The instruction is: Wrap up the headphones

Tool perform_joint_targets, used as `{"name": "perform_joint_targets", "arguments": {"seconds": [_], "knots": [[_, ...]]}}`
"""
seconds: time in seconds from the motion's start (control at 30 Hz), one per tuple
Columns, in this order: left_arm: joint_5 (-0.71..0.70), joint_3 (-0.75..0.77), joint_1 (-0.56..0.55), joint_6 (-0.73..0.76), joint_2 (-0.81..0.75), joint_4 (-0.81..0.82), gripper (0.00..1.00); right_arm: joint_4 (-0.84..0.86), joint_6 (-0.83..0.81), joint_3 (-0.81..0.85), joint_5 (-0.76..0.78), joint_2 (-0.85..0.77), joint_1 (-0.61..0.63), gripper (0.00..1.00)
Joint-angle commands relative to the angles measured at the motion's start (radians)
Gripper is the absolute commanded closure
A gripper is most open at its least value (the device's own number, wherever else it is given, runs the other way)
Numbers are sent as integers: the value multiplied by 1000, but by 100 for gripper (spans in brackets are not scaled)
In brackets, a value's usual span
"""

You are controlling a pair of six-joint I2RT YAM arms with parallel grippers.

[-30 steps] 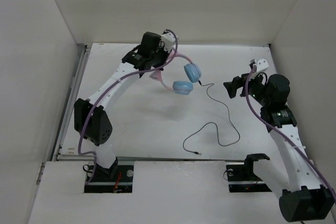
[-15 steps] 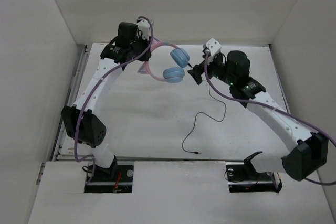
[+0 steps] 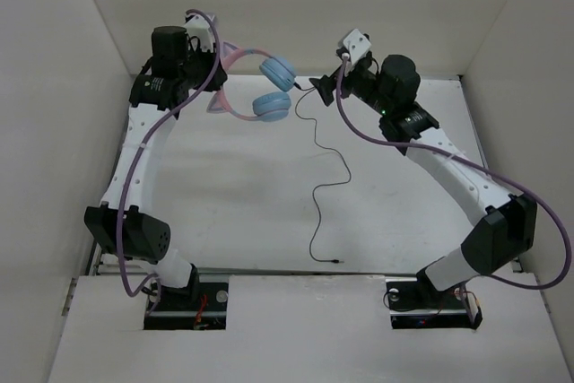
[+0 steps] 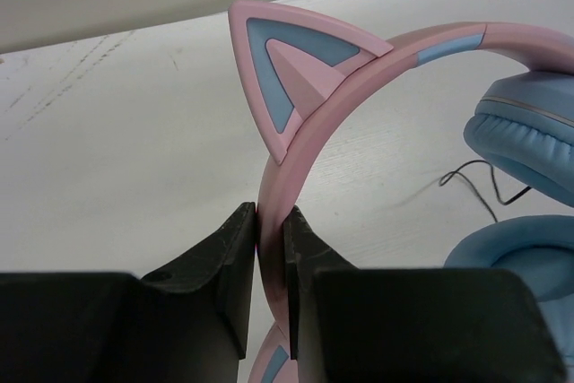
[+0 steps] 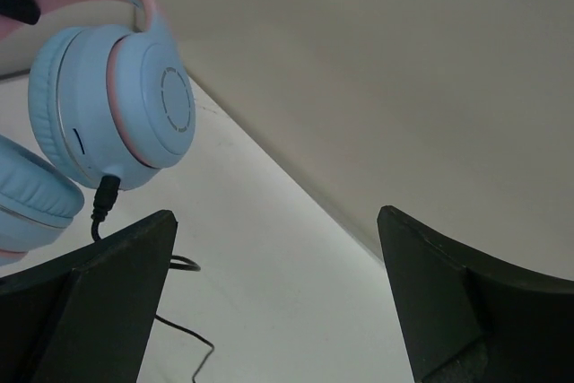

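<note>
**Headphones held up at the far end of the bench, cable not yet wound**

Nearest the arm bases, the plug (image 3: 334, 262) lies on the bench (image 3: 224, 213), and from it the thin black cable (image 3: 316, 208) snakes away loose toward the far side. No turn of it goes round the headphones (image 3: 260, 89), so I judge the wrapping itself is all left to do, and only the pick-up is done. Further back, the left gripper (image 4: 269, 221) is pinched on the pink headband (image 4: 300, 127) just below a cat ear (image 4: 282, 69), holding the set above the bench. The right gripper (image 5: 276, 221) is spread wide with nothing in it, just beside the ear cup (image 5: 112, 105) where the cable plugs in. The lower cup is cut off in both wrist views, and the cable can be traced near the cups from above.
</note>
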Motion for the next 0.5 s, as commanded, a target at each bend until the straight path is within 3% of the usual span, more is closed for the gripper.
{"name": "perform_joint_targets", "arguments": {"seconds": [0.0,0.47], "knots": [[66,68,15,-44,-65,48,100,67,6,61,-83,20,-4,0],[84,59,93,-62,-67,51,100,91,31,112,-91,13,-7,0]]}}
